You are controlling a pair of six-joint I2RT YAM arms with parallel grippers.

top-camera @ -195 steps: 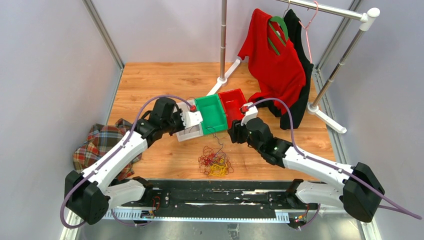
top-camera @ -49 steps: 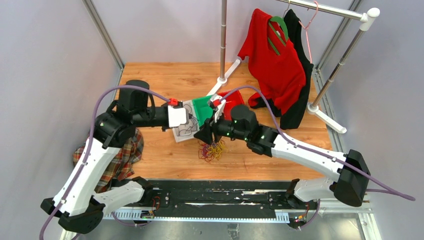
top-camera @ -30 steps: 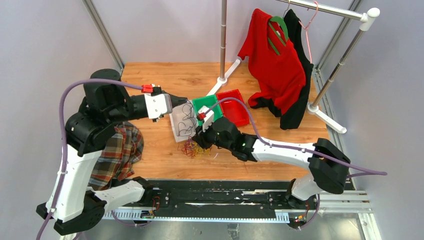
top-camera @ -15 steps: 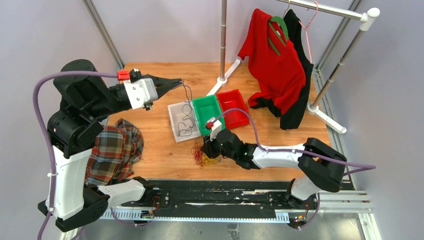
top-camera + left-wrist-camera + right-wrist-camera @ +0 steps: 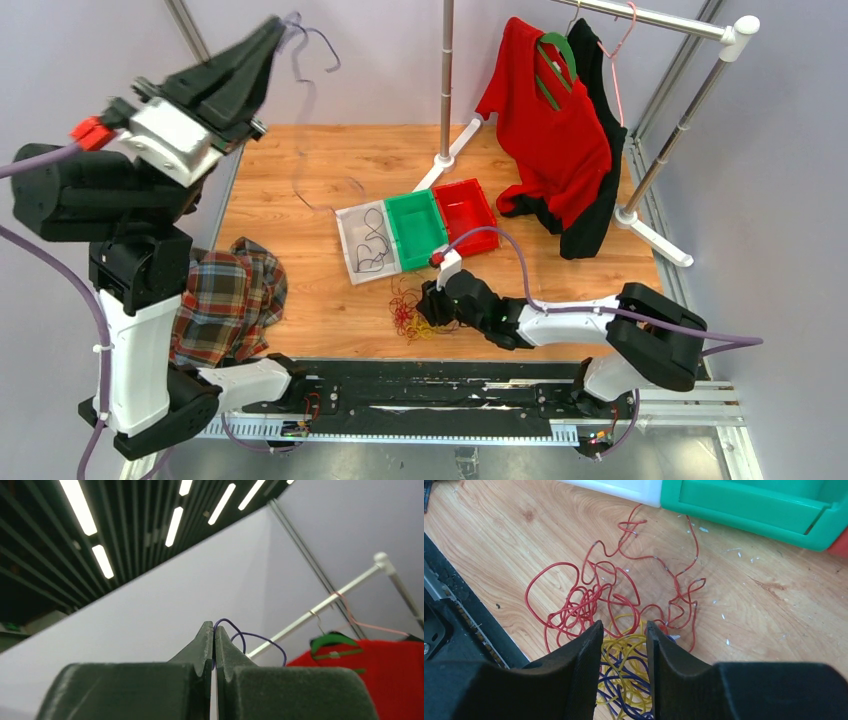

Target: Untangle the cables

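- The left end effector (image 5: 268, 35) is held high over the far-left corner, well above the tabletop (image 5: 320, 320). In the left wrist view its jaws are pressed together on a purple cable (image 5: 256, 634), which loops out past the tips.
- From that grip the purple cable trails down toward the bare wood behind the bins.
- A plaid cloth (image 5: 228, 300) lies bunched at the left edge of the tabletop, partly over the side.
- Three bins sit side by side in a slanted row at mid-table. The white bin (image 5: 343, 245) holds a dark cable (image 5: 372, 248) in loose loops. The green bin (image 5: 418, 228) touches it, and the red bin (image 5: 468, 215) comes next.
- A tangle of cables (image 5: 408, 315) in red, yellow and purple lies on the wood just in front of the white and green bins, close to the near edge and the black rail (image 5: 440, 385).
- The right end effector (image 5: 428, 305) (image 5: 624, 630) is low over that tangle. Its jaws stand a little apart, with yellow and purple strands lying between them and red loops spread ahead.
- A clothes rack (image 5: 447, 80) with a red garment (image 5: 550, 120) takes the far-right corner.
- Bare wood shows between the plaid cloth and the bins, along the far-left side, and right of the tangle.
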